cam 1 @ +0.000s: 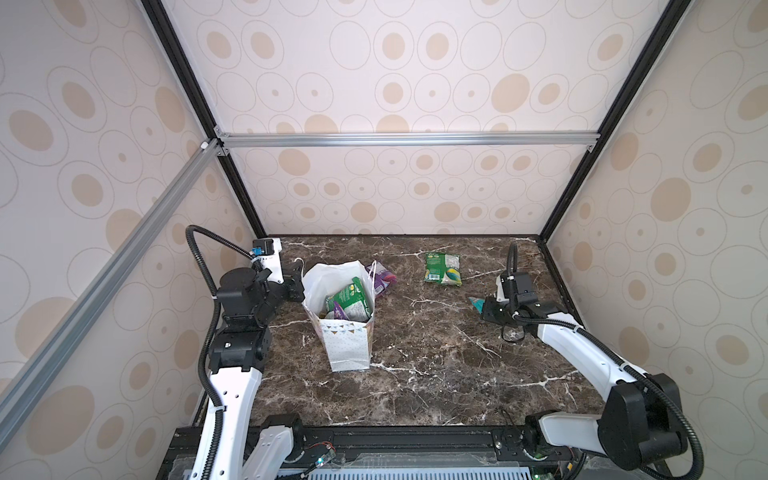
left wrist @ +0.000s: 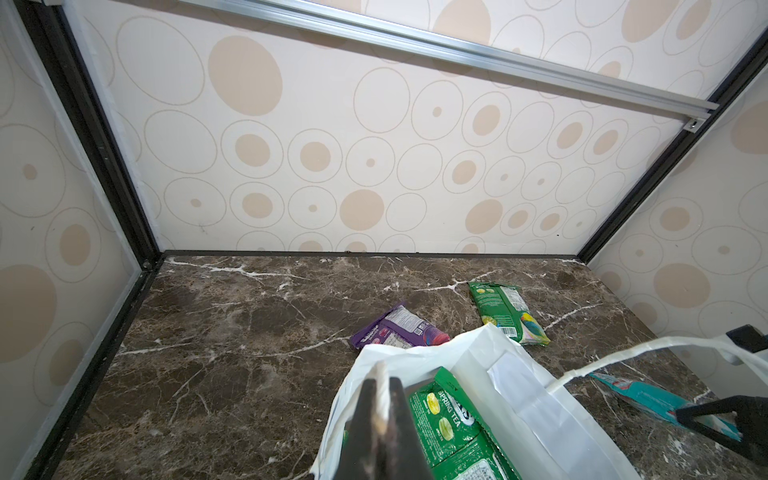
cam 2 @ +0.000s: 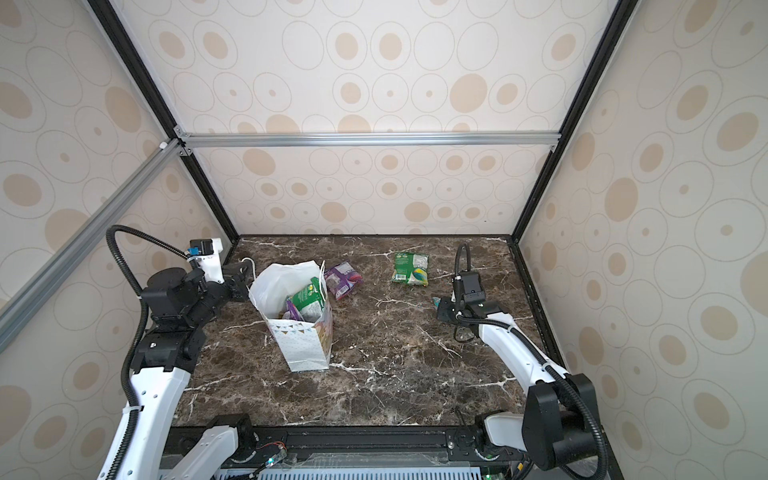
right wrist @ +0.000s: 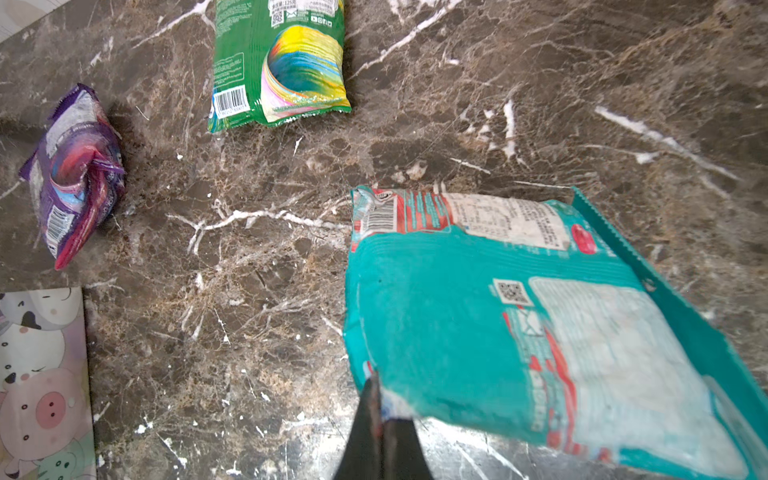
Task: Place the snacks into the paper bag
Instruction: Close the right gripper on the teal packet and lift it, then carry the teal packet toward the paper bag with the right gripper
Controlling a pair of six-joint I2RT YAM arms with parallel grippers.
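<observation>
— What has the right tool (right wrist: 384, 403) got?

— Its jaws are pinched narrow on one edge of the flat, glossy teal plastic packet (right wrist: 498, 324). That is over the right side of the dark marble desk (cam 1: 436, 374), well apart from the tall white paper bag (cam 1: 347, 345). Whether the packet's far end touches the desk, I cannot tell.

— How will it handle?

— Light and limp, I judge. The film is slick, so the flat edge is the place to hold; the puffed middle would likely squirm out. Hung from an edge it should dangle narrow, which suits the bag's mouth.

— And the bag?

— Upright on the desk's left half, mouth open. The left tool (left wrist: 381, 390) is clamped on its rim, with paper between the fingers. The paper is thin, stiff at the folds and easy to tip or tear, so that grip should steady, not tug. A green plastic packet marked SPRING TEA (left wrist: 444, 415) already stands inside, with a purple packet (cam 1: 337, 311) beside it.

— What lies outside?

— A second green glossy packet (cam 1: 443, 269) lies flat toward the back, between the bag and the right tool. A crumpled purple plastic packet (cam 1: 384, 280) sits just behind the bag. For both, I would take the crimped end seam.
</observation>
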